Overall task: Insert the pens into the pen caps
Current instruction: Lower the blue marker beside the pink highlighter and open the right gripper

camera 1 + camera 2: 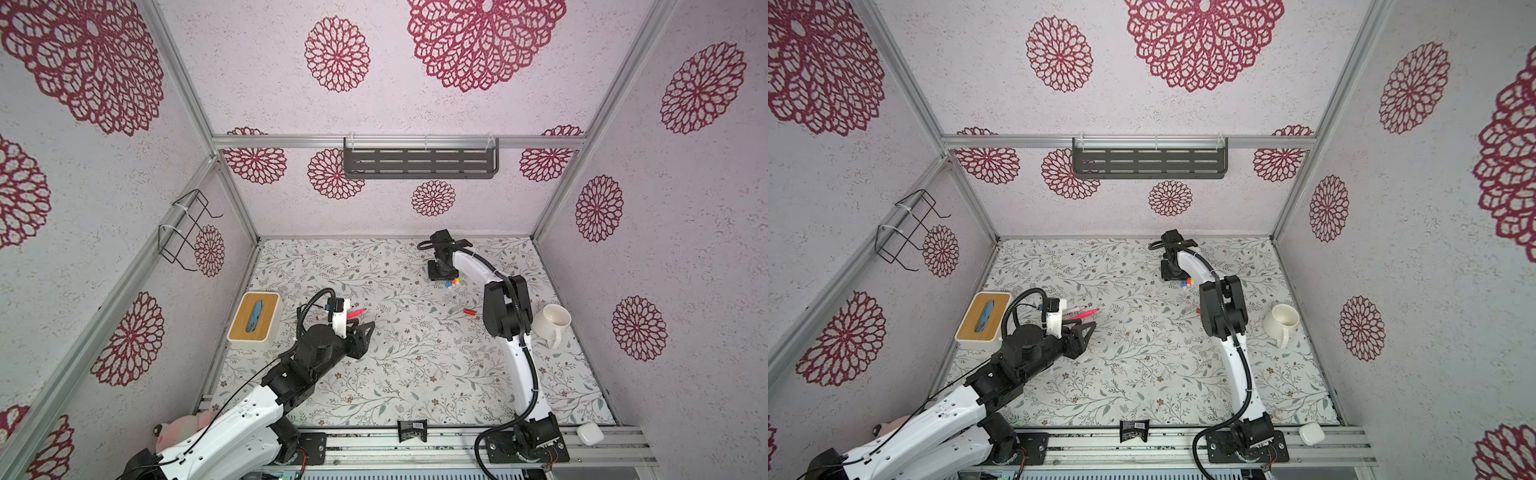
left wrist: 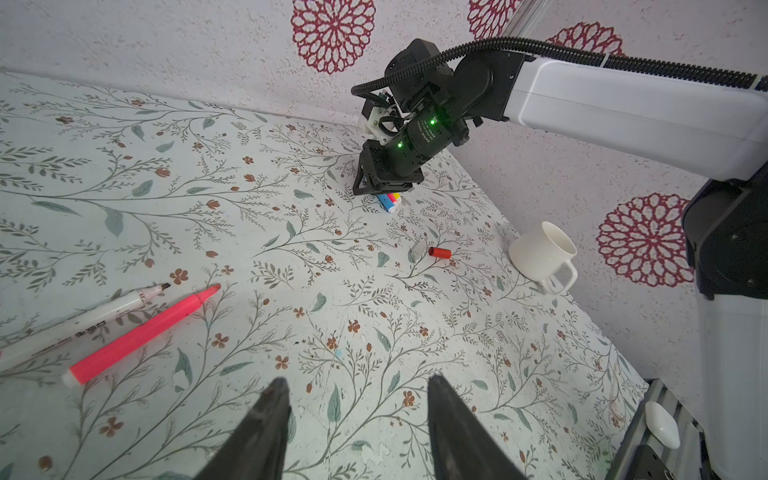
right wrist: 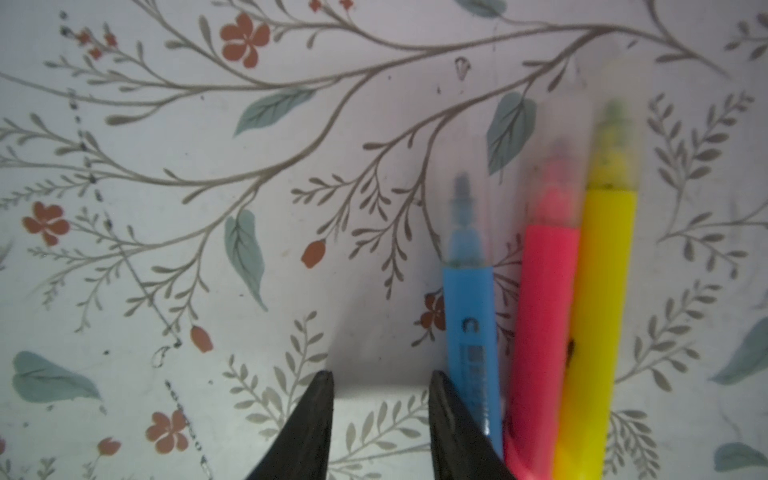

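Note:
Three pens lie side by side at the far middle of the table: blue (image 3: 471,316), pink (image 3: 544,311) and yellow (image 3: 602,291). Each has a translucent cap (image 3: 557,174) over its tip. My right gripper (image 3: 380,378) points down just beside the blue one, open, with only bare table between its fingers. A red pen cap (image 2: 439,252) and a clear pen cap (image 2: 417,249) lie loose mid-table. An uncapped pink pen (image 2: 141,332) and a white-barrelled pen (image 2: 83,320) lie near my left gripper (image 2: 357,382), which hovers open and empty.
A white mug (image 1: 550,322) stands at the right, beside the right arm. A wooden-topped tissue box (image 1: 254,322) sits by the left wall. A small white case (image 1: 589,433) and a black packet (image 1: 411,430) rest on the front rail.

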Controlling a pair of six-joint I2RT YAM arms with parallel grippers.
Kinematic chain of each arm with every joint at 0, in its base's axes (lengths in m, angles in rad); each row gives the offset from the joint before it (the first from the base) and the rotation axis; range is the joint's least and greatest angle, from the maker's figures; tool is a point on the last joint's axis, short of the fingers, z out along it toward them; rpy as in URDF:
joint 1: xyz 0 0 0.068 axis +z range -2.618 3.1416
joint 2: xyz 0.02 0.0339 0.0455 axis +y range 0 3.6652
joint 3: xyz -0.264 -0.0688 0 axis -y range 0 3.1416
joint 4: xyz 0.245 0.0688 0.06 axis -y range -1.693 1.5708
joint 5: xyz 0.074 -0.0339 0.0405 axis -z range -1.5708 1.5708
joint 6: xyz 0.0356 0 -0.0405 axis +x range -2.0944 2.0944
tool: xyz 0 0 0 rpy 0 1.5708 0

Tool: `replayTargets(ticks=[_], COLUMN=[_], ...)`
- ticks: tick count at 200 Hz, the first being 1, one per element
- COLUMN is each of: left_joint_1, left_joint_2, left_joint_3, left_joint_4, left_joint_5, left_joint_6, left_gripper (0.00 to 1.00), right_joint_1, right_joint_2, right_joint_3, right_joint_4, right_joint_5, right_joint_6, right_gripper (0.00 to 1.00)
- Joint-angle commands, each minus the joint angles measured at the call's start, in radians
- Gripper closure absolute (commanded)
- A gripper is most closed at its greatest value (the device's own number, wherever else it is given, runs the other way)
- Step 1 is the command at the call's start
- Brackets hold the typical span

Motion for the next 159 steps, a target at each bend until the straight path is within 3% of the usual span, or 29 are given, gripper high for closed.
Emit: replayTargets(ticks=[1, 111, 159], left_joint_1=[-0.008, -0.008, -0.008], left_joint_2=[-0.004, -0.005, 0.001], left_joint_3=[-0.004, 0.010, 0.018], left_joint_4=[0.001, -0.011, -0.018], left_joint_5=[-0.002, -0.005, -0.026], left_joint_6=[-0.005, 0.009, 0.031], left_gripper=[0.44, 0.44, 0.44], right_joint_1=[-0.004, -0.022, 0.003], right_joint_2=[-0.034, 0.008, -0.172], right_joint_3=[-0.006, 0.080, -0.064], right_joint_4=[-0.006, -0.031, 0.101], right_joint_5=[0.027, 0.051, -0.032], right_joint_6=[0.037, 0.089, 0.055], right_gripper=[0.59, 0.59, 0.59])
